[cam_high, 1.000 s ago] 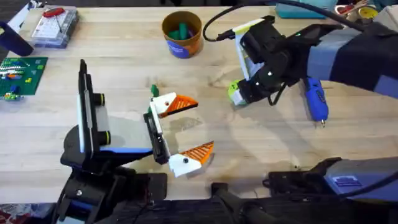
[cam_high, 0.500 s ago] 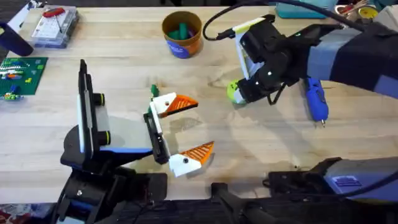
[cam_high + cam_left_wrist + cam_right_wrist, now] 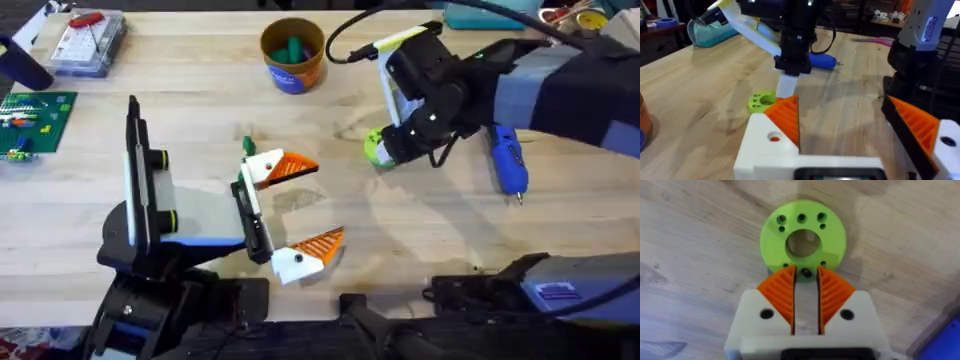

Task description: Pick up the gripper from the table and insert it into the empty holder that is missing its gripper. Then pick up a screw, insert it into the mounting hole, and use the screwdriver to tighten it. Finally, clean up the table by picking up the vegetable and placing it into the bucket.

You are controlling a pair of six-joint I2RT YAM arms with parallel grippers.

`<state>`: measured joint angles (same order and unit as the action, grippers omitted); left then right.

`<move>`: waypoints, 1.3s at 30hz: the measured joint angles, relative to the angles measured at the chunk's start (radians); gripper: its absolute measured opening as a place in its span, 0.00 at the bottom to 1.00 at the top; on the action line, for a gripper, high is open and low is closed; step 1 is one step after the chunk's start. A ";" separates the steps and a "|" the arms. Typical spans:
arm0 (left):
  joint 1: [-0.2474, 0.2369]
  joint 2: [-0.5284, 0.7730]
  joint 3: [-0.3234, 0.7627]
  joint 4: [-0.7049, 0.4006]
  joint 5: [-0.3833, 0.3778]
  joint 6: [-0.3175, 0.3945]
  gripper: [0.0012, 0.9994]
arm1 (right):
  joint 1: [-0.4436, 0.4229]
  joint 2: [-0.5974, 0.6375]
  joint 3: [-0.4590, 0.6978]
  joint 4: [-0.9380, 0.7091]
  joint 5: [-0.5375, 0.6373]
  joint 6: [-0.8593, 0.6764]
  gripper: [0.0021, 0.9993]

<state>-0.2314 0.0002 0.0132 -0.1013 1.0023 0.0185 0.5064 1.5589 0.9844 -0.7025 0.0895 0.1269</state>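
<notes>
right claw point(image 3: 806, 277) part-open at green disc point(image 3: 803, 240) rim

Lime-green disc point(image 3: 802, 242) (dark holes); blue screwdriver point(image 3: 508, 160); orange-brown bucket point(image 3: 293, 54), blue band; pale wood-grain worktop point(image 3: 420, 230).

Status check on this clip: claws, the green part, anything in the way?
Right claw nearly shut, at green ring's rim on the table. Left claw open, holding nothing. Blue screwdriver lies beside the right arm, not blocking.
</notes>
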 joint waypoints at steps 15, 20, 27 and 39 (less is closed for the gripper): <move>0.000 0.000 0.000 0.000 0.000 0.000 0.99 | 0.000 0.000 0.002 -0.010 0.000 0.000 0.21; 0.000 0.000 0.000 0.000 0.000 0.000 0.99 | 0.000 0.000 0.003 0.004 0.000 0.000 0.21; 0.000 0.000 0.000 0.000 0.000 0.000 0.99 | 0.000 0.000 0.003 0.005 0.000 0.000 0.16; 0.000 0.000 0.000 0.000 0.000 0.000 0.99 | 0.000 0.000 0.003 0.003 0.000 -0.004 0.01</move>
<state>-0.2314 0.0002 0.0132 -0.1013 1.0023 0.0185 0.5064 1.5589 0.9871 -0.6994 0.0895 0.1234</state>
